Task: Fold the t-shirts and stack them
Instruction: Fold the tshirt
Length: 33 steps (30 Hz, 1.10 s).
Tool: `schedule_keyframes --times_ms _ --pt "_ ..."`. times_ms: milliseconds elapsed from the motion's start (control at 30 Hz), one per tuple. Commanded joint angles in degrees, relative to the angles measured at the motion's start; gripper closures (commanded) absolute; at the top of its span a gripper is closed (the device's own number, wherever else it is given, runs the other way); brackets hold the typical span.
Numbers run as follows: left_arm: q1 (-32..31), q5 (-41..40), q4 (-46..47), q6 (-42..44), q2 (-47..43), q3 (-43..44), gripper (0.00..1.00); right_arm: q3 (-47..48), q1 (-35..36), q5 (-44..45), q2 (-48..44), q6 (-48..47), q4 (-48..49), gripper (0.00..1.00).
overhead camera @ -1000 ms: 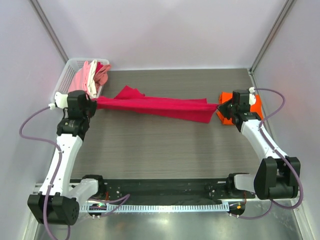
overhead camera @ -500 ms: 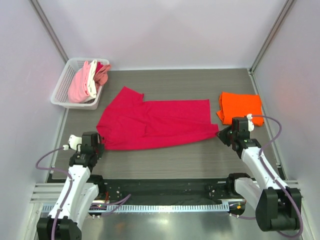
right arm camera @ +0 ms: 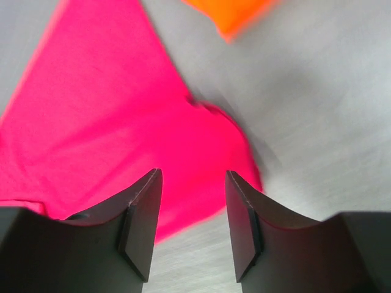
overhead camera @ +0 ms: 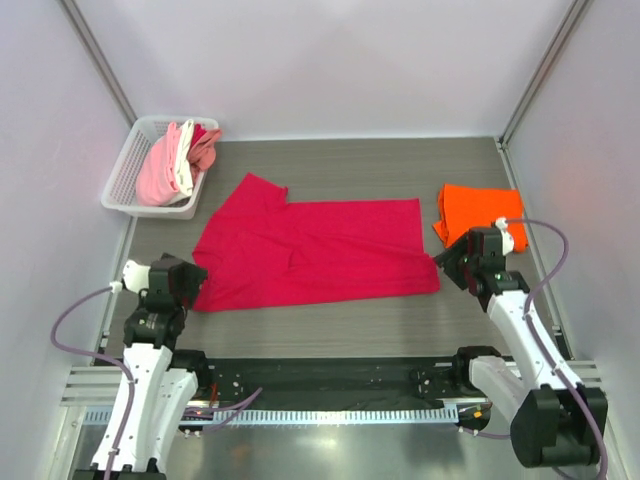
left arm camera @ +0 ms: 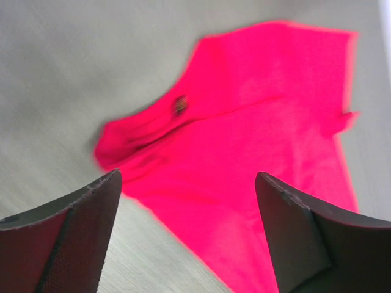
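Observation:
A crimson t-shirt (overhead camera: pixel 315 250) lies spread flat across the middle of the table, its dark neck label (left arm camera: pixel 179 105) showing in the left wrist view. My left gripper (overhead camera: pixel 186 279) hovers at the shirt's near left corner, jaws wide open and empty (left arm camera: pixel 186 201). At the shirt's near right corner my right gripper (overhead camera: pixel 447 266) stands open, with nothing between its fingers (right arm camera: pixel 192 201). A folded orange t-shirt (overhead camera: pixel 482 212) rests at the right, just beyond the right gripper, and its edge shows in the right wrist view (right arm camera: pixel 229 12).
A white mesh basket (overhead camera: pixel 122 170) at the back left holds a pink shirt (overhead camera: pixel 155 175), a white one (overhead camera: pixel 184 160) and a bit of red cloth. Grey walls close in the table on three sides.
A second ago both grippers held the crimson shirt stretched in the air; they carried it toward me, laid it flat and have now opened and let go.

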Motion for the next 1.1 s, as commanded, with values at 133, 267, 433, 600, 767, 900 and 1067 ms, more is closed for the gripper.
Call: schedule_keyframes --times_ms 133,267,433,600,767,900,1067 --pt "0.37 6.39 14.57 17.07 9.21 12.42 0.01 19.37 -0.20 0.25 16.48 -11.28 4.80 0.51" --pt "0.46 12.81 24.88 17.79 20.98 15.66 0.00 25.08 -0.29 -1.51 27.90 -12.69 9.02 0.52" --pt "0.37 16.69 30.69 18.23 39.59 23.75 0.02 35.98 -0.29 -0.98 43.97 -14.89 9.03 0.52" --pt "0.29 19.67 34.37 16.92 53.85 34.19 0.02 45.19 0.93 -0.46 55.06 -14.45 8.86 0.48" --pt "-0.68 23.19 35.80 13.14 70.79 46.51 0.03 53.30 2.34 0.77 65.43 -13.92 7.71 0.43" --pt "-1.65 23.72 34.83 11.38 78.83 56.27 0.05 56.11 3.14 1.13 68.79 -14.27 7.63 0.46" --pt "-2.44 24.69 31.06 14.79 86.74 66.11 0.06 56.99 3.14 2.44 71.69 -14.54 7.36 0.54"
